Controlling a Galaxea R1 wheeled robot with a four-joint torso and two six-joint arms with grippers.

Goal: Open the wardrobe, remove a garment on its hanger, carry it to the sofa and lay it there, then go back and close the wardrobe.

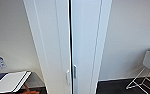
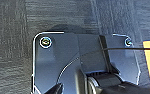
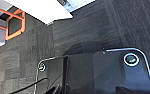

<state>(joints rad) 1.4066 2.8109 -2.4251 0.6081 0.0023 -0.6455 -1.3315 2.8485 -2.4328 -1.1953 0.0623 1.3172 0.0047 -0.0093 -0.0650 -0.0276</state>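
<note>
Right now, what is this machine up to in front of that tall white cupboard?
The robot faces the wardrobe at close range. Its left door is slightly ajar, with a thin dark gap between the two doors and the two small handles side by side low down. Nothing is being handled: both wrist cameras look down on dark grey carpet. A white chair with wire legs stands to the right and a low white table to the left.
</note>
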